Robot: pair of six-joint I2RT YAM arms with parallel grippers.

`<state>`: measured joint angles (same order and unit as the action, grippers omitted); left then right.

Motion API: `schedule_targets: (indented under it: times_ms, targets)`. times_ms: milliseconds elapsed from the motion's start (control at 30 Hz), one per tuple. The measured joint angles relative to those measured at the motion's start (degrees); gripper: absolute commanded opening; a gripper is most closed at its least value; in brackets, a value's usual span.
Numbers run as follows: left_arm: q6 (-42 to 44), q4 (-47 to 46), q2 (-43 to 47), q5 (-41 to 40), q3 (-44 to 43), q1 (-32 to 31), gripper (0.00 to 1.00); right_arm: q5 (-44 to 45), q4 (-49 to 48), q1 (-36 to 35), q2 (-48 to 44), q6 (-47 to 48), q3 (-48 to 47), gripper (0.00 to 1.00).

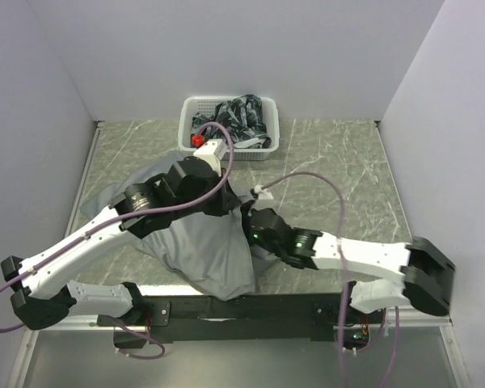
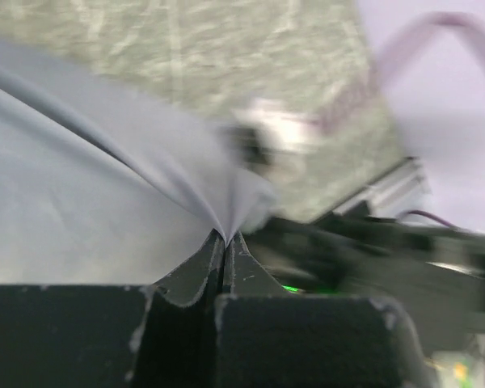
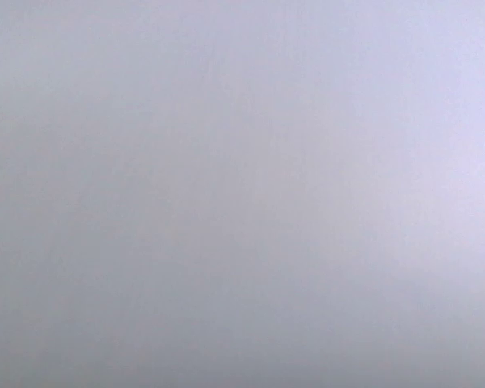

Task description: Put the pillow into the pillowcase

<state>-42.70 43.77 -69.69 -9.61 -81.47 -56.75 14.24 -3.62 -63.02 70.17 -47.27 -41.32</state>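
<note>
Here, the grey pillowcase [image 1: 202, 250] is spread in a rumpled heap on the near left part of the marbled table [image 1: 339, 162], with its near edge at the table's front rim. The left arm [image 1: 105, 230] is stretched across it from the left. The left jaws are pressed together on a pinched fold of the grey cloth, and in the left wrist view the fabric rises to that pinch in a ridge. The right arm [image 1: 364, 259] is laid in low from the right, its end at the pillowcase's right edge, near the left jaws. The right jaws are closed, but the right wrist view is filled with plain pale grey, so whether anything is gripped cannot be told. The pillow is hidden from every view. A white basket [image 1: 190, 109] holding dark patterned cloth [image 1: 242, 117] is set at the far edge, apart from the pillowcase.
</note>
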Motion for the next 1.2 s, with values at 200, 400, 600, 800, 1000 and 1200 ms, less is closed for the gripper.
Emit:
schedule_targets:
  times_ms: [200,400,600,800,1000,1200]
  targets:
    - [-1.79,-4.13,1.25,3.23,3.61,0.35,0.01,-1.03,-5.31,-0.04,13.88,0.42,-5.81,0.33]
    - [-2.03,-6.19,1.44,3.89,5.29,0.79,0.01,-1.99,-6.38,-0.04,12.94,2.32,-4.57,0.83]
    - [-3.15,-8.92,1.84,7.56,8.94,0.31,0.01,-1.25,-5.66,-0.07,-1.73,3.32,4.96,0.89]
    - [-3.54,-12.9,2.27,10.54,11.34,1.9,0.01,1.62,0.98,-0.11,-12.66,2.58,9.05,0.87]
    - [-3.5,-11.8,2.25,9.75,12.9,4.33,0.01,5.99,10.03,-0.11,-19.06,-1.07,7.56,0.79]
    - [-3.48,-11.82,2.23,9.81,12.9,5.14,0.01,7.28,19.02,-0.15,-28.09,-4.39,9.68,0.74]
